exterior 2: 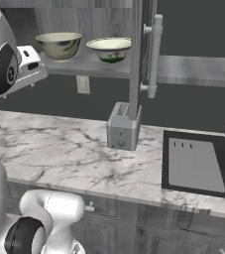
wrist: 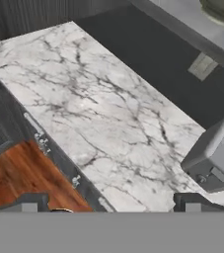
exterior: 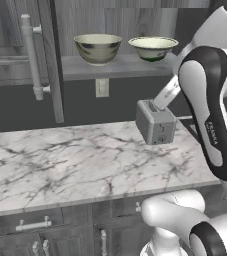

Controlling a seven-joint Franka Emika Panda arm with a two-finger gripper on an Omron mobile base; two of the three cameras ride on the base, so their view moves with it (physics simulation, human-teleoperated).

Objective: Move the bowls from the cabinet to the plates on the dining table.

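Looking over the arm, I take the toaster (exterior: 155, 122) as my landmark: a small grey two-slot box standing on the white marble counter (exterior: 80, 160) with grey veining, close to the back wall. Above it and to its left, the cabinet (exterior: 15, 45) stands open, its dark wood-grain door (exterior: 52, 60) swung out with a long silver bar handle (exterior: 31, 56). On the grey shelf (exterior: 120, 66) inside sit the two bowls, well above the toaster: the left bowl (exterior: 97, 48) deeper and darker outside, the right bowl (exterior: 153, 48) shallower with a flared pale rim. They stand near each other but apart, both upright. A wall outlet (exterior: 102, 88) sits on the dark backsplash below the shelf, left of the toaster. Right of the toaster, in the right base view, a dark sink (exterior 2: 196, 163) is set into the counter. Below the counter edge run dark drawers with short handles (exterior: 33, 225). In the hand view I see wood flooring (wrist: 29, 178) beyond the counter's front. The gripper (wrist: 106, 207) hangs over the counter in front of the toaster, fingers spread fully apart, holding nothing.
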